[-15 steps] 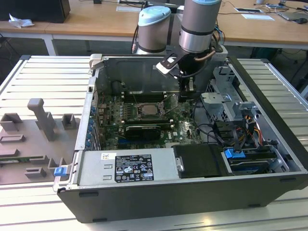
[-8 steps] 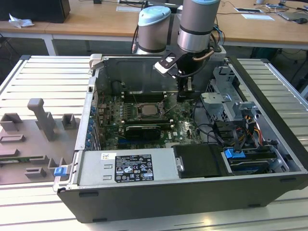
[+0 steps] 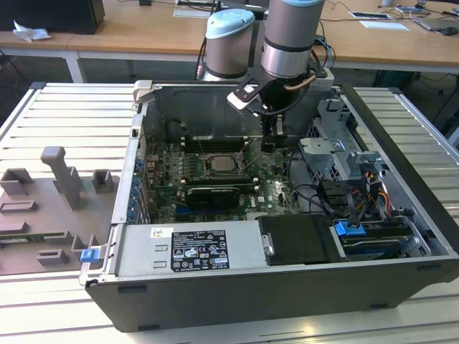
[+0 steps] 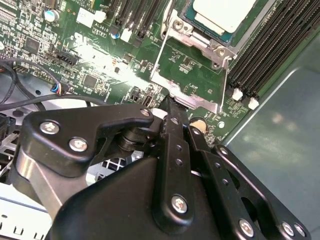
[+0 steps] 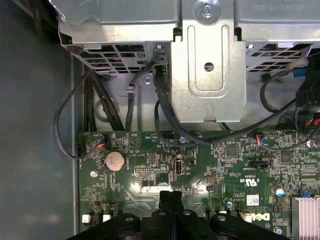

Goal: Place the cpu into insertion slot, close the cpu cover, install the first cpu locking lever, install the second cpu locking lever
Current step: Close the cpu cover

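The cpu (image 3: 223,163) (image 4: 223,11), a pale silver square, lies in the insertion slot (image 3: 206,170) (image 4: 182,26) at the middle of the green motherboard. The cpu cover (image 4: 186,99), a thin silver frame with green board showing through its cut-out, stands swung open on the slot's side nearest my gripper. My gripper (image 3: 272,140) (image 4: 172,106) (image 5: 170,194) is shut with nothing between its fingers. Its tip sits right at the cover's free edge; I cannot tell if it touches. In the exterior view it hangs just to the slot's right, inside the case.
A black graphics card (image 3: 211,195) lies in front of the slot. Black memory slots (image 4: 267,57) flank it. A metal drive cage (image 3: 337,154) (image 5: 207,65) with loose cables (image 3: 323,197) stands at the exterior view's right. A grey fixture tray (image 3: 50,208) lies outside the case.
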`<control>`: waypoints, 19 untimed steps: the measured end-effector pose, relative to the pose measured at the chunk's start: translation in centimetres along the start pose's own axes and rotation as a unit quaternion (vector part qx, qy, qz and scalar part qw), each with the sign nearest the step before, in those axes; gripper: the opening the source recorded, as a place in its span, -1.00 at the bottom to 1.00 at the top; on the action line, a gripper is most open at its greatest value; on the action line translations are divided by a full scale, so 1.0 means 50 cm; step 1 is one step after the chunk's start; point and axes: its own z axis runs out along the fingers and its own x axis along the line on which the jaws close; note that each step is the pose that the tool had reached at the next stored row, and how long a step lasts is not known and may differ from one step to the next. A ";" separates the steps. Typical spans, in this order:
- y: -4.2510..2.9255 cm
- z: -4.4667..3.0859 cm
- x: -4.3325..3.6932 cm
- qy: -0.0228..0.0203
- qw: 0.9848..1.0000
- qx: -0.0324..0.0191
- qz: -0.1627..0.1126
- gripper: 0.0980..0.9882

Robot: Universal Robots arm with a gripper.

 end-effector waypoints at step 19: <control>-0.010 0.000 0.000 0.000 1.000 0.000 0.000 -0.98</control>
